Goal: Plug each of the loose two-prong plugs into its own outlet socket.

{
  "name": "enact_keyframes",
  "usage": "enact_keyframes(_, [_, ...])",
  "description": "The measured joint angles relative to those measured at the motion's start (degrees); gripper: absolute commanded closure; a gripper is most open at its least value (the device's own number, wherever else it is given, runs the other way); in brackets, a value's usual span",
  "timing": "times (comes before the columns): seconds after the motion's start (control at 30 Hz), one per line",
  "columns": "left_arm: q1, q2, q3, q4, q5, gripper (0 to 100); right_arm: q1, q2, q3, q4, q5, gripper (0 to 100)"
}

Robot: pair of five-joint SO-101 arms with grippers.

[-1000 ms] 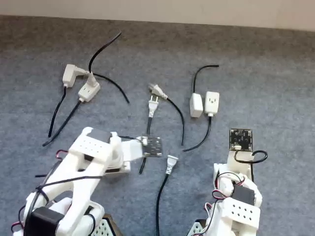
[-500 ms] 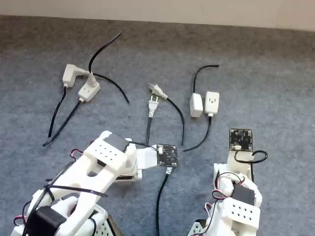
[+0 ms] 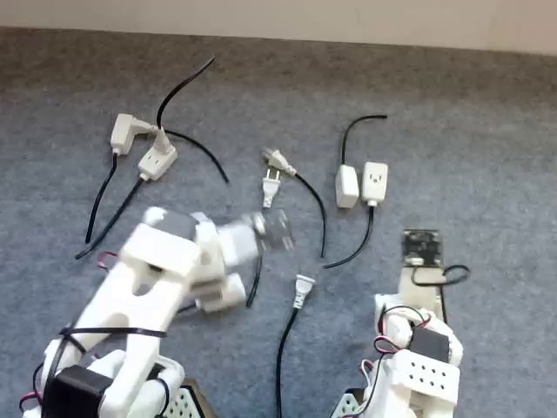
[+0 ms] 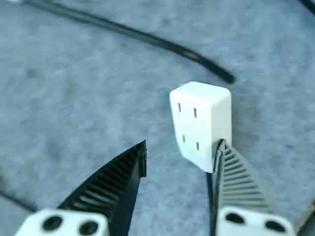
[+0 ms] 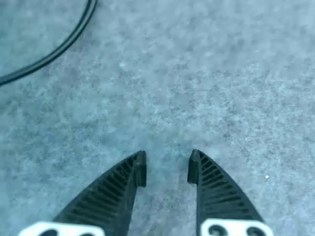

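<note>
grey carpet (image 3: 487,131) all over, a pale strip (image 3: 348,17) along its far edge.

My left fingers (image 4: 120,179): black, ribbed.
Boxy white plastic outlet block (image 4: 202,120): white, dark slots.
Fuzzy carpeted table (image 5: 206,73): speckled grey.
Thin cord, upper frame (image 4: 133,33): black.

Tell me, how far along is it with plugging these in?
Done: nothing clearly; the near two-prong plug and the farther plug lie loose on the carpet. In hand: nothing; the left gripper is open close to a white outlet block, the right gripper open over carpet. The plugging is left.
</note>
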Motion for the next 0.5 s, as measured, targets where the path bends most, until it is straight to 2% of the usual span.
enact_keyframes(0.1, [-6.9, 0.5, -8.0, -0.2, 8.8, 78, -6.0, 0.0, -5.5, 6.1, 0.0, 85.4])
enact_keyframes(0.17, [-9.0, 1.7, -11.5, 0.1, 13.5, 78, -9.0, 0.0, -9.0, 8.7, 0.0, 85.4])
enact_keyframes(0.27, [-9.1, 2.9, -12.4, 3.1, 12.7, 78, -12.4, 2.2, -13.4, 11.3, 0.0, 85.4])
enact_keyframes(0.37, [-8.4, 3.3, -12.1, 3.3, 11.9, 78, -12.7, 7.1, -16.1, 11.4, 0.0, 85.4])
enact_keyframes(0.5, [-10.6, 6.0, -11.3, -4.2, 11.9, 78, -12.8, 13.9, -16.4, 9.5, 0.0, 85.4])
